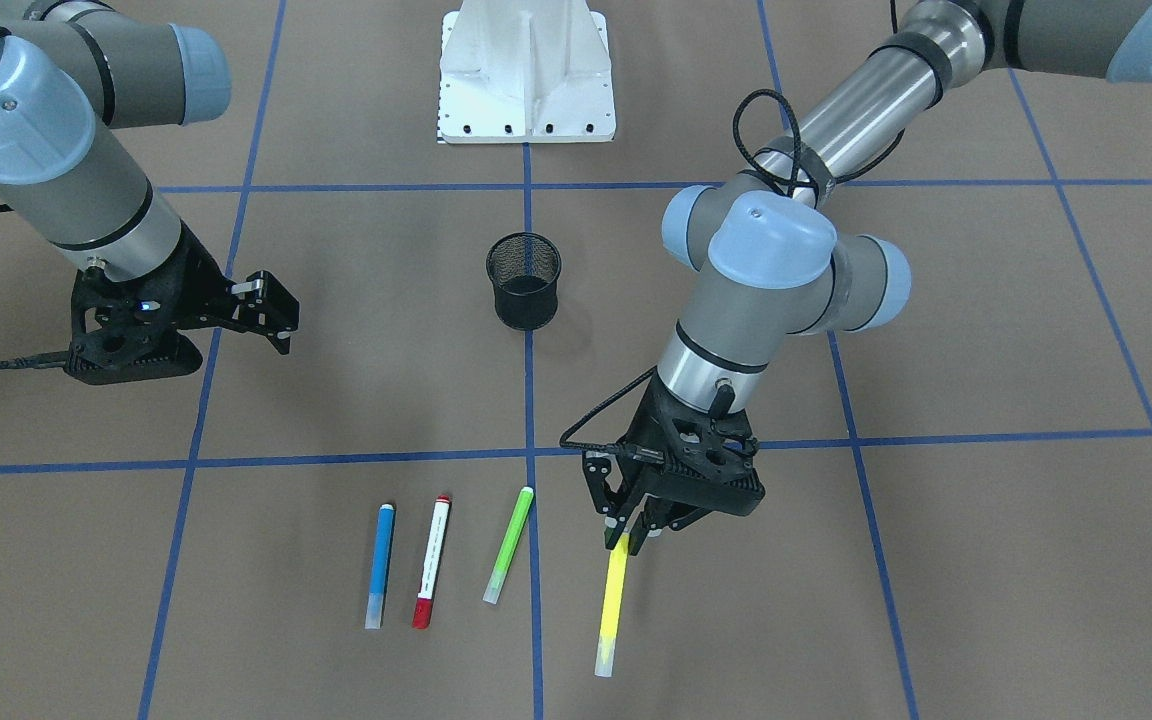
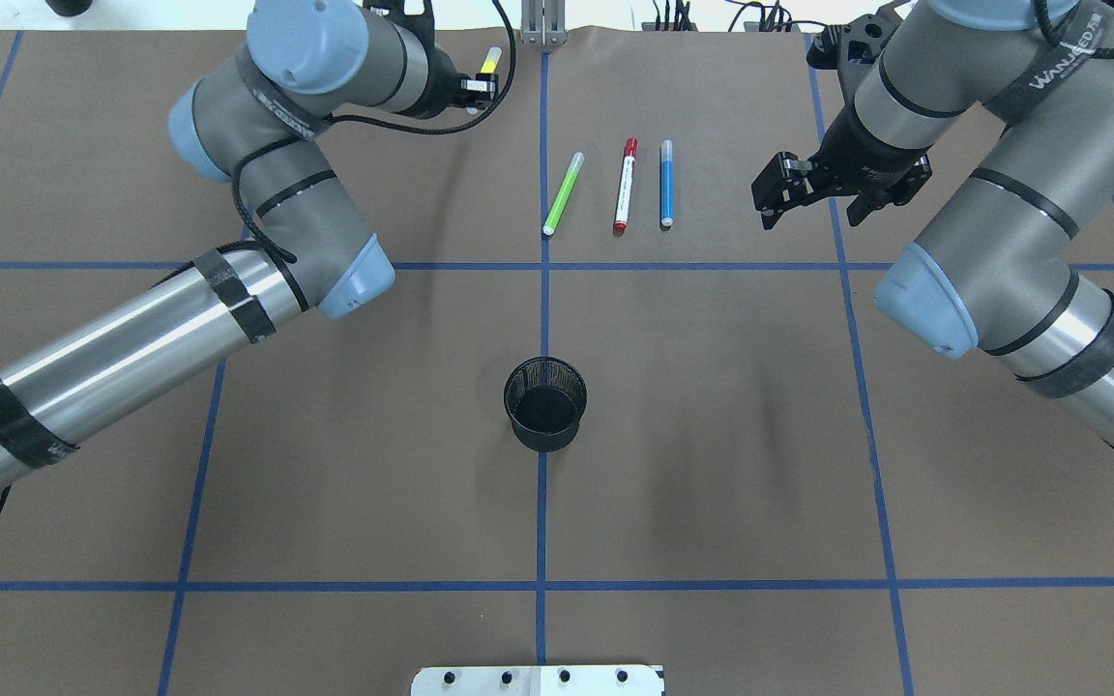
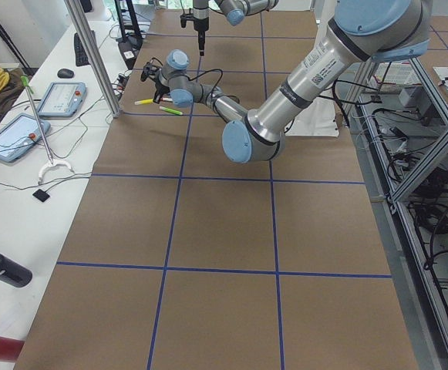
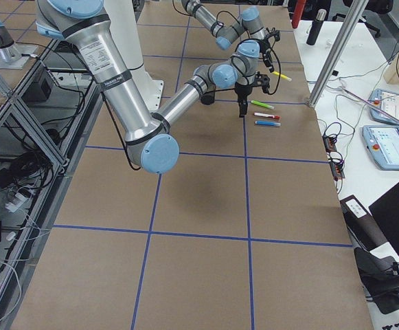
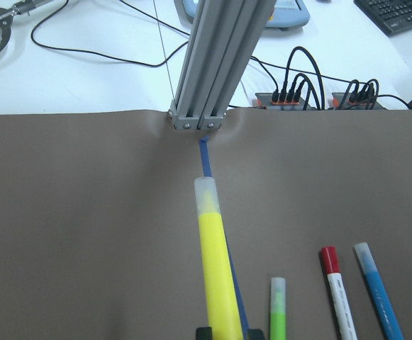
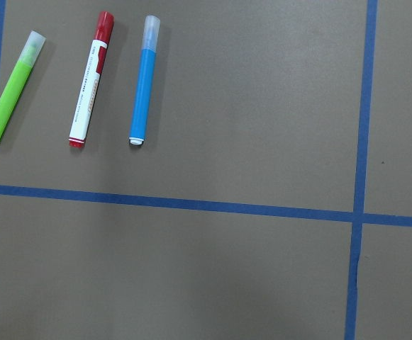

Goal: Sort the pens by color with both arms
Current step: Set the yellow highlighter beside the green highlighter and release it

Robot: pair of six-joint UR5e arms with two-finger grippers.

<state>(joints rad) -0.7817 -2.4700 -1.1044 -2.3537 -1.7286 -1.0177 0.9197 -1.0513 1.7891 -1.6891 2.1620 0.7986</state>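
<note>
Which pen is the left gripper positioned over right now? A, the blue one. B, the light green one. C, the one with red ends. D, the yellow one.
D: the left gripper sits astride one end of the yellow pen, and in the left wrist view that pen runs out from between its fingertips.

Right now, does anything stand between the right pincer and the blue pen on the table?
Nothing visible does. The right pincer hangs open to the side of the blue pen, and only bare table lies between them. The red pen and green pen lie on its far side.
</note>
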